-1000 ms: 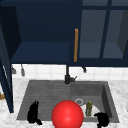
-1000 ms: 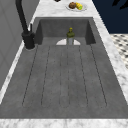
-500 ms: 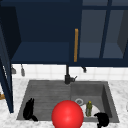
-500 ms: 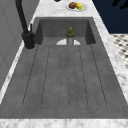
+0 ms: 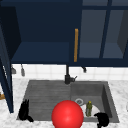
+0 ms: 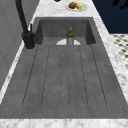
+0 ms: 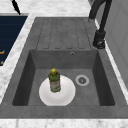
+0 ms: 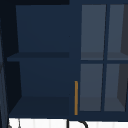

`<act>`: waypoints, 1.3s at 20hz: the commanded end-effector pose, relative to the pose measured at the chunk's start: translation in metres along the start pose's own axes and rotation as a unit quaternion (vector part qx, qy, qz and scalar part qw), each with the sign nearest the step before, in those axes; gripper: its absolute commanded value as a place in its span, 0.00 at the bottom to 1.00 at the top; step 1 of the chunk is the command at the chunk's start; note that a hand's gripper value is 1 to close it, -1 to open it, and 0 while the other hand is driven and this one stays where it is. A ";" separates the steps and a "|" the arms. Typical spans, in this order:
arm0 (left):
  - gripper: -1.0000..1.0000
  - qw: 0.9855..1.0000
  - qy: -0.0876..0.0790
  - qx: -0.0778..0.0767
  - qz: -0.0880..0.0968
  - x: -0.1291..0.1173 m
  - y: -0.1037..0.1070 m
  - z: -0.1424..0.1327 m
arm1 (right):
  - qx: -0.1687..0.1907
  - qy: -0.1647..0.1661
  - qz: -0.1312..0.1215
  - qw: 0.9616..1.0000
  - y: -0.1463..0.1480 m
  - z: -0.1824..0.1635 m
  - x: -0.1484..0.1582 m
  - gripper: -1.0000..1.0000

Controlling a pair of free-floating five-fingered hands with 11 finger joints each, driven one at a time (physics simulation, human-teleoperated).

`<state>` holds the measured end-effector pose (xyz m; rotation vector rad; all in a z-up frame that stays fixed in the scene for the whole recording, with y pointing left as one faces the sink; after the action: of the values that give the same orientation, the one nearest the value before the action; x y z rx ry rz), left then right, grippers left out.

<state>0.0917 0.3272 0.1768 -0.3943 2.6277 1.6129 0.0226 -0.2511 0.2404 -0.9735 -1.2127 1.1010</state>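
A: What was seen nearest the front camera?

B: A red ball (image 5: 67, 114) was seen at the sink's front edge, between the two hands. The left hand (image 5: 24, 111) was held over the front left corner of the draining board (image 6: 65, 75), fingers straight and pointing up, nothing grasped. The right hand (image 5: 102, 119) was found at the front right corner of the basin (image 7: 100, 75), its fingers curled downward; whether anything was pinched in them could not be told.

A: And what was nearest that right hand?

B: A green bottle (image 7: 54, 80) with a yellow cap was stood upright on a white plate (image 7: 66, 95), which was laid flat on the basin floor. The bottle was placed just left of the right hand in the front view, apart from it. A round drain (image 7: 82, 80) was seen beside the plate, toward the wall side.

A: Further back?

B: A black faucet (image 7: 100, 37) was mounted at the rear rim, between board and basin. On the counter past the basin, a plate of fruit (image 6: 76, 6) was noted in the left side view. Above, a dark blue wall cabinet (image 8: 42, 75) was left open, with a shelf (image 8: 37, 56) inside and an orange handle (image 8: 76, 97) on the closed glazed door beside it.
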 end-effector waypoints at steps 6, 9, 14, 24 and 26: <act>0.00 0.995 0.081 -0.056 0.019 -0.013 0.012 0.015 | 0.000 0.000 0.000 1.000 0.000 0.000 0.000 0.50; 0.00 0.993 0.102 -0.063 0.018 -0.020 0.018 0.019 | 0.000 0.000 0.000 1.000 0.000 0.000 0.000 0.50; 0.00 0.988 0.131 -0.074 0.019 -0.028 0.025 0.027 | 0.000 0.000 0.000 1.000 0.000 0.000 0.000 0.50; 0.00 0.977 0.196 -0.087 0.014 -0.041 0.039 0.041 | 0.000 0.000 0.000 1.000 0.000 0.000 0.000 0.50; 0.00 0.973 0.210 -0.089 0.013 -0.044 0.041 0.044 | 0.000 0.000 0.000 1.000 0.000 0.000 0.000 0.50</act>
<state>0.1173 0.3864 0.1972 -0.7514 2.8320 1.7644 0.0226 -0.2511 0.2404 -0.9735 -1.2128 1.1010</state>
